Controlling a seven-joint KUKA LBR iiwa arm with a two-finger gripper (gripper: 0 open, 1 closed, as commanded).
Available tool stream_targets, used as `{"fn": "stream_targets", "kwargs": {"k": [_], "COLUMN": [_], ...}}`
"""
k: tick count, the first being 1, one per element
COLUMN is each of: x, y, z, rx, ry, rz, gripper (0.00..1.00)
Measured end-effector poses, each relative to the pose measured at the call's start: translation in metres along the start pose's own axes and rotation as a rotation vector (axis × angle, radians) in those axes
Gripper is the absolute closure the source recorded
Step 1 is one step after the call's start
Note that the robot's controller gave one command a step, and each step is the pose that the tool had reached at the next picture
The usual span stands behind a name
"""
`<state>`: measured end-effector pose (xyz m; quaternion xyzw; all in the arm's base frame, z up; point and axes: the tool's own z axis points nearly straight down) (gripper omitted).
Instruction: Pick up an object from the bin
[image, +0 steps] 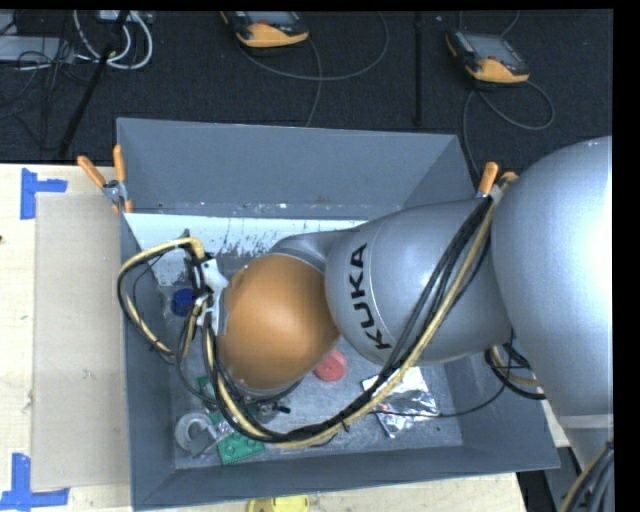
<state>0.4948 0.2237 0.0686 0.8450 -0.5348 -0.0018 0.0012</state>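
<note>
Speckled grey metal bin (290, 165) on dark cabled floor (380, 80), arm's orange cover (275, 320) beside pink disc (330, 367), gripper (258, 403) near green plate (238, 449), state indiscernible.

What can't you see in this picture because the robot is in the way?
- Middle of the bin: the orange cover and grey arm hide whatever lies beneath.
- Red round thing: partly under the arm.
- Blue thing: partly behind cables, too small to name.
- Green flat piece: crossed by cables.
</note>
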Motion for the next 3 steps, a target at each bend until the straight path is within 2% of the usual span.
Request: {"fn": "stream_targets", "kwargs": {"k": [1, 2, 3], "x": [0.0, 0.0, -0.001], "y": [0.0, -0.001, -0.001], "z": [0.0, -0.001, -0.057], "rx": [-0.002, -0.001, 0.007], "ry": [-0.002, -0.002, 0.001], "rz": [0.008, 0.01, 0.017], "gripper": [0.0, 1.0, 1.0]}}
